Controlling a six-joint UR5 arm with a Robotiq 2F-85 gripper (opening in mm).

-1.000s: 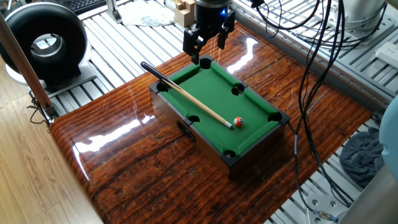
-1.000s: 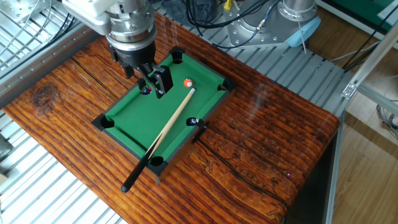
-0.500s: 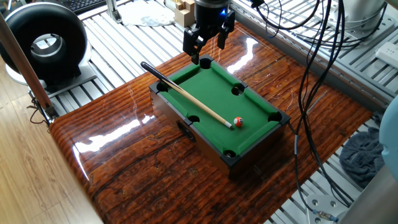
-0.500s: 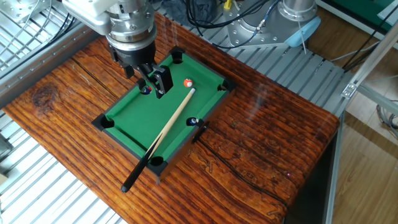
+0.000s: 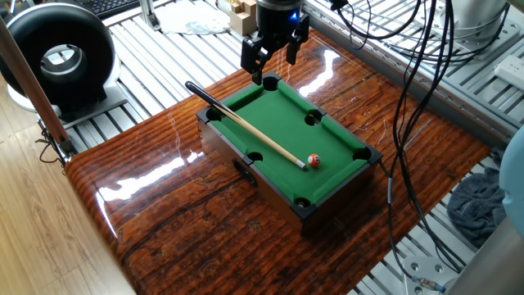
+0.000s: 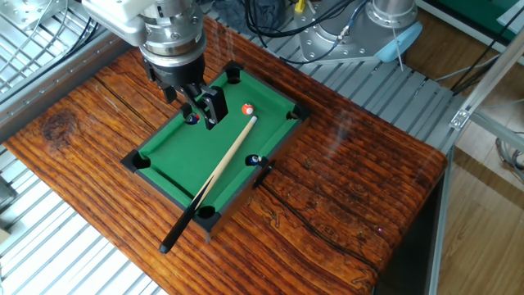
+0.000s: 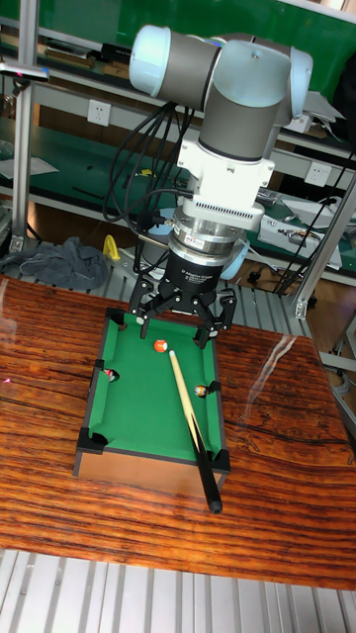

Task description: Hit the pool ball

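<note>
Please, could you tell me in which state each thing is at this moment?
end effector: open, holding nothing, raised above the mini pool table.
pool ball: resting on the green felt, close beside the cue's tip.
cue: lying across the felt, dark butt end sticking out over a corner, not gripped.

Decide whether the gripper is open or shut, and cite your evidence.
Open: the gripper has its three fingers spread apart, with nothing held between them.
</note>
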